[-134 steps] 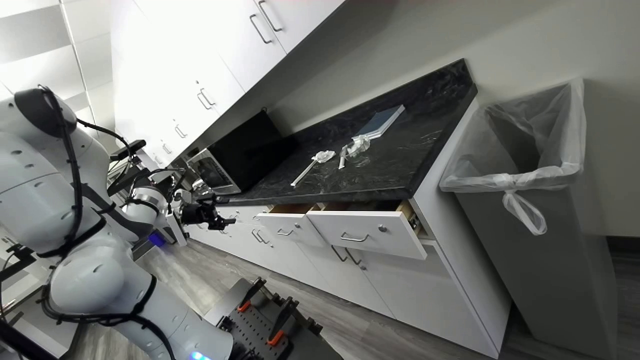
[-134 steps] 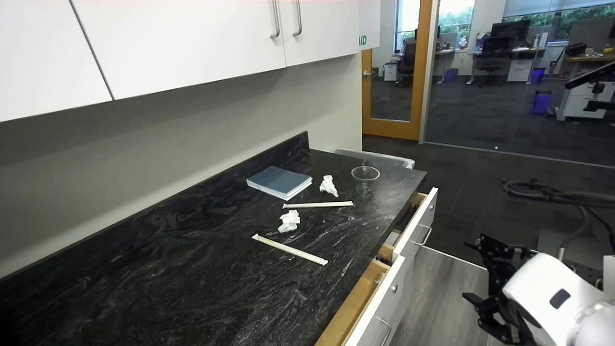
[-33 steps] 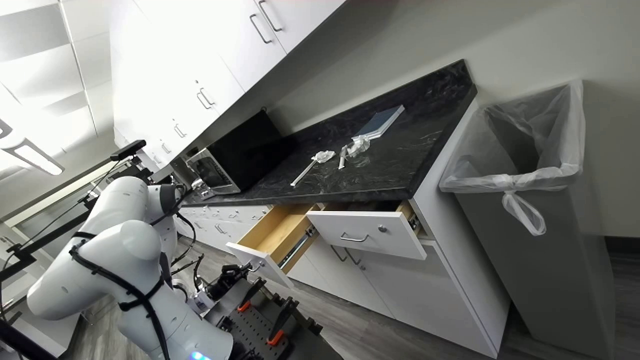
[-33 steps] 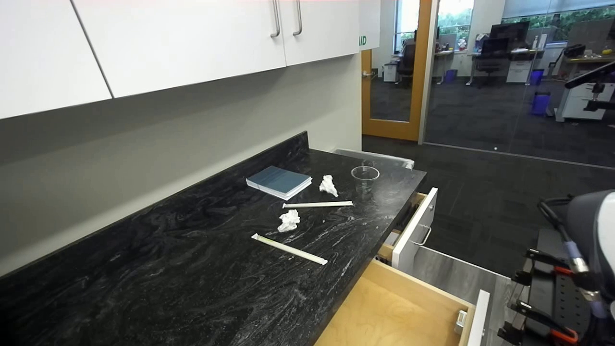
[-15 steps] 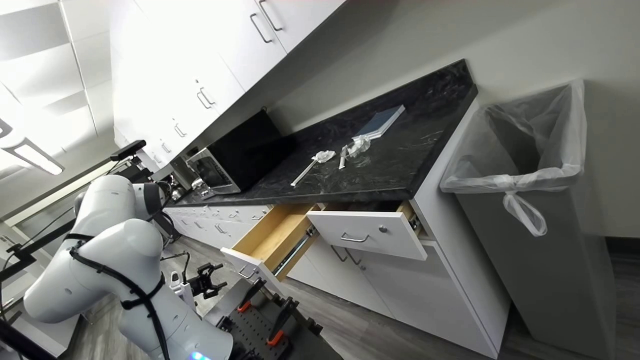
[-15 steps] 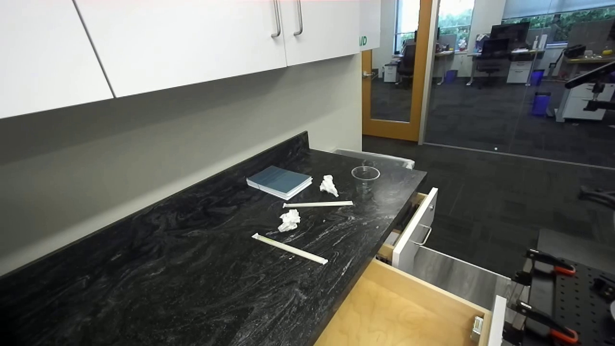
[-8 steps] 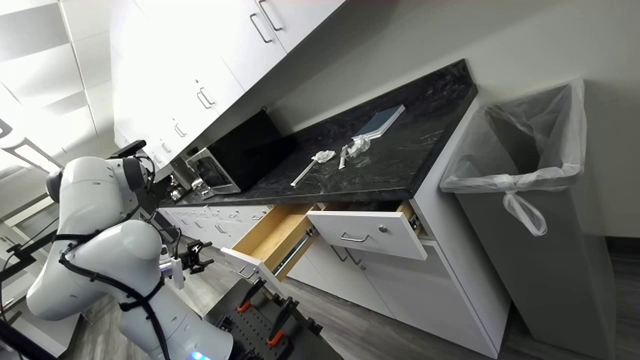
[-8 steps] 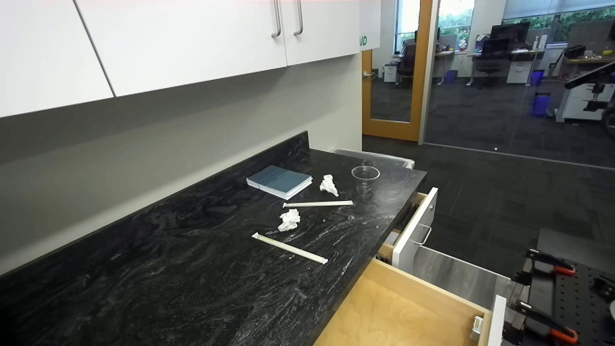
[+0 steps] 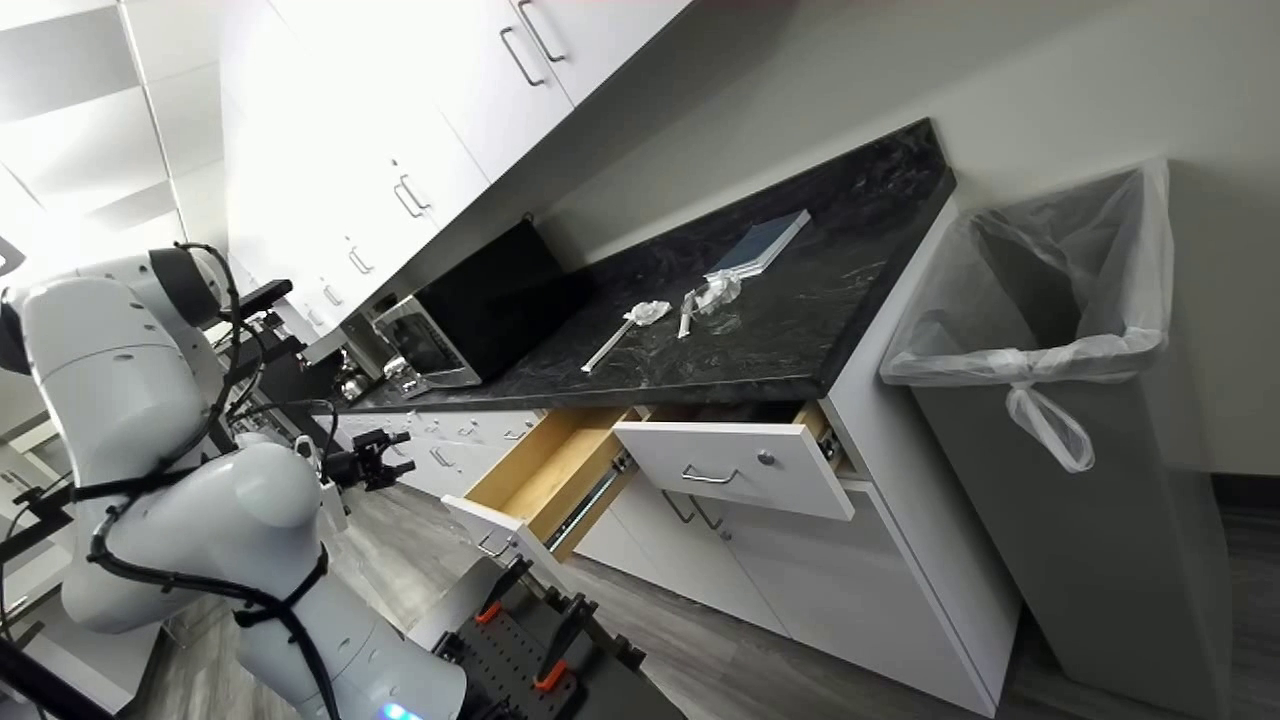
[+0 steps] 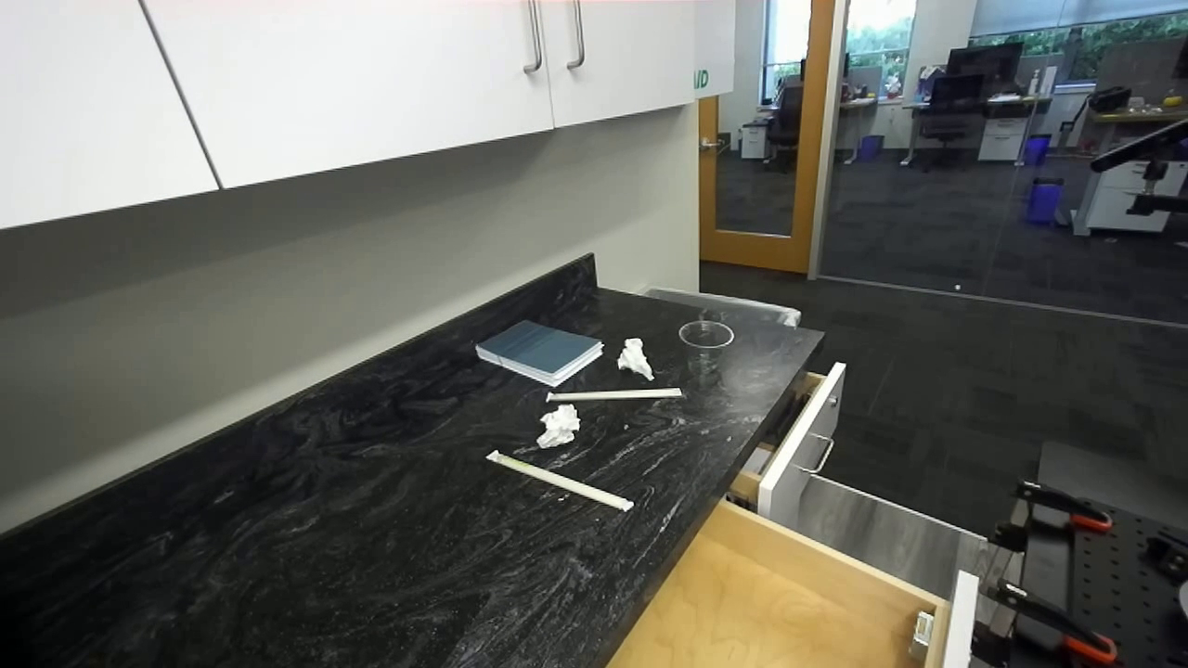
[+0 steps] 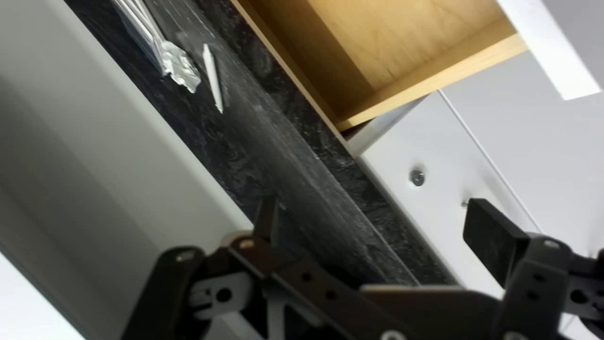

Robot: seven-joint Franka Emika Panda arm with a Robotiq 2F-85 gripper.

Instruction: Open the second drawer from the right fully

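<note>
Gripper (image 9: 398, 453) shifts up and left in frame; second drawer from the right (image 9: 560, 500) stays put

Below and left of centre in an exterior view, the drawer juts well past the neighbouring drawer (image 9: 735, 462), its wooden box (image 9: 540, 470) laid bare; the wrist view shows it at upper right. It sits where it sat half a second ago, and further out than two seconds ago, so the pull is probably done, though whether it has met its stop I cannot tell. Its handle (image 9: 491, 544) is free. Up and left of that, the gripper stands well apart from the drawer, its fingers (image 11: 493, 241) spread wide, holding nothing and touching nothing visible.
</note>
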